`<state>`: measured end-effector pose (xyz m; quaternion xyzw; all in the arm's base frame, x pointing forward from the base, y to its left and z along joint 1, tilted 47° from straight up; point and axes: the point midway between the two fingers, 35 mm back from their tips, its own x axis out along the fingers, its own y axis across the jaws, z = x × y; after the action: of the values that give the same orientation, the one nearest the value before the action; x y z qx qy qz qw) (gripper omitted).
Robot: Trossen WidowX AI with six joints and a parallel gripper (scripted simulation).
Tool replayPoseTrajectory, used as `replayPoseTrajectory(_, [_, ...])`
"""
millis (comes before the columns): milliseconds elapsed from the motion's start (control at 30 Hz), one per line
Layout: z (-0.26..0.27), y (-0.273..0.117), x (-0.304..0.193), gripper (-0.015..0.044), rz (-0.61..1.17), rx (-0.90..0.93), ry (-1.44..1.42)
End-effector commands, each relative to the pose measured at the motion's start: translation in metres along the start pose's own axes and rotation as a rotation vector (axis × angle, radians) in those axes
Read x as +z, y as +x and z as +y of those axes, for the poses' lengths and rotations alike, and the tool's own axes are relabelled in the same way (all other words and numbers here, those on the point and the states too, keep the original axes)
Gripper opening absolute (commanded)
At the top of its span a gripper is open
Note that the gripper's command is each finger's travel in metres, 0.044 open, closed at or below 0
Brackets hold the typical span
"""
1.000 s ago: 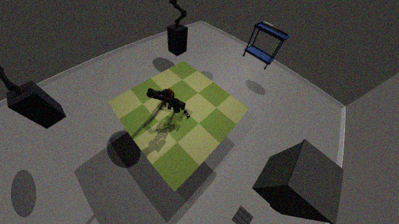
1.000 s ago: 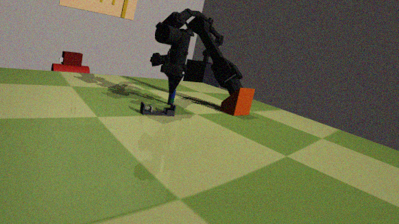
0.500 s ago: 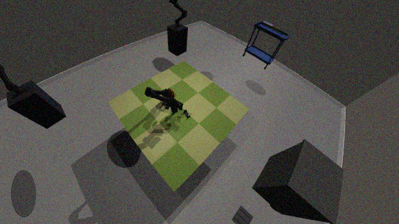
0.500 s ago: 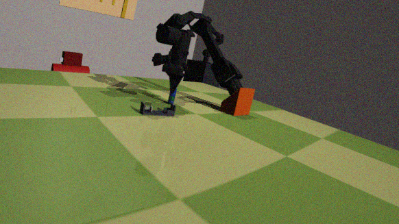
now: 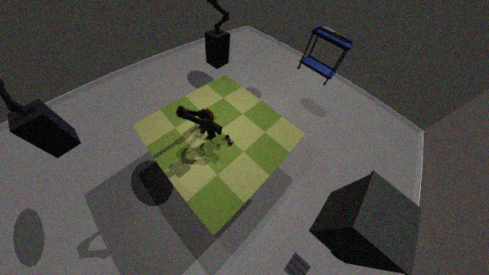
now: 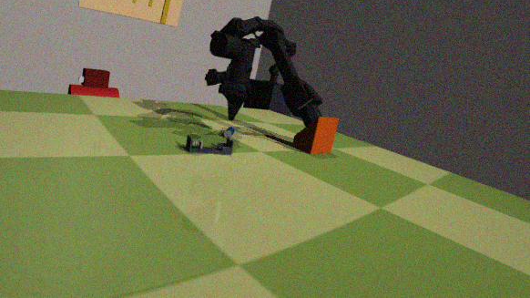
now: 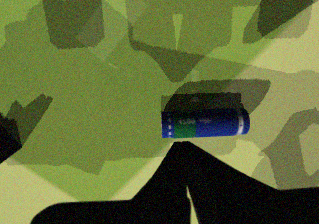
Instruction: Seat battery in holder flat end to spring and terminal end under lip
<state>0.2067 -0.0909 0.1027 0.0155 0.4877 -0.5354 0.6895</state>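
Claw (image 6: 232,114) hanging closed and gripping nothing, battery (image 6: 229,132) lying on its side on the desk (image 6: 282,203), just beyond the holder (image 6: 209,145) right end, outside it
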Motion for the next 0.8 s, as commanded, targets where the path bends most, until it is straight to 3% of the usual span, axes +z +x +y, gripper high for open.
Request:
replayPoseTrajectory(0, [0.003, -0.018, 0.001, 0.0, 0.002, 0.01, 0.002])
replayPoseTrajectory(267, [-0.003, -0.072, -0.001, 0.0, -0.001, 0.002, -0.001])
replayPoseTrajectory(633, [-0.003, -0.073, 0.0, 0.0, -0.008, 0.008, -0.001])
replayPoseTrajectory(767, [-0.005, -0.064, 0.001, 0.0105, -0.006, 0.009, -0.205])
